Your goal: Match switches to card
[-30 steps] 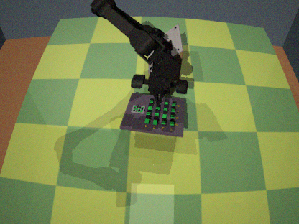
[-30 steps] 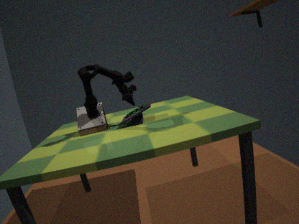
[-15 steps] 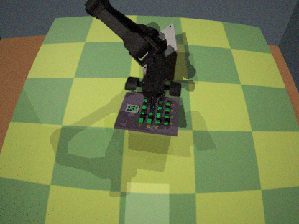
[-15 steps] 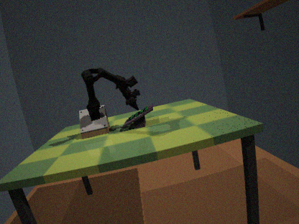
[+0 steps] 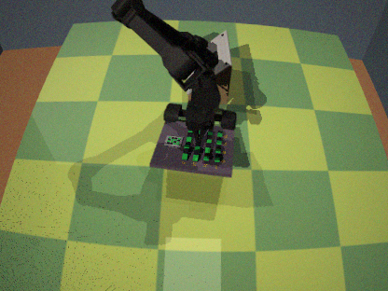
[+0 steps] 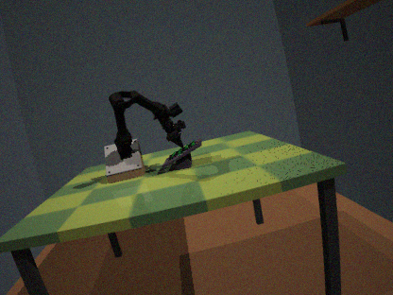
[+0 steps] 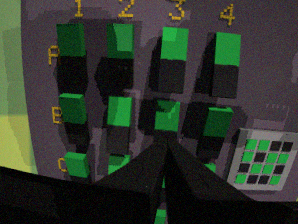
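The tilted purple-grey panel (image 5: 159,158) (image 7: 270,65) carries rows of green and dark rocker switches. My gripper (image 5: 199,141) (image 6: 181,145) (image 7: 165,145) is shut and empty. Its tips are at the nearer, dark half of switch B3 (image 7: 167,120), touching or just above it; I cannot tell which. Switches A3 (image 7: 174,45) and A4 (image 7: 227,49) show broad bright green halves. The fingers hide much of the lower rows in the wrist view. The small card (image 5: 173,141) (image 7: 239,150) is right of the grid there; its far row reads green, green, dark, dark.
The panel stands on the checkered table (image 5: 289,205) (image 6: 246,189), in front of the arm's base (image 5: 224,51) (image 6: 124,163). Yellow labels mark the columns and rows. The arm reaches over the panel's near side and casts shadows across the table.
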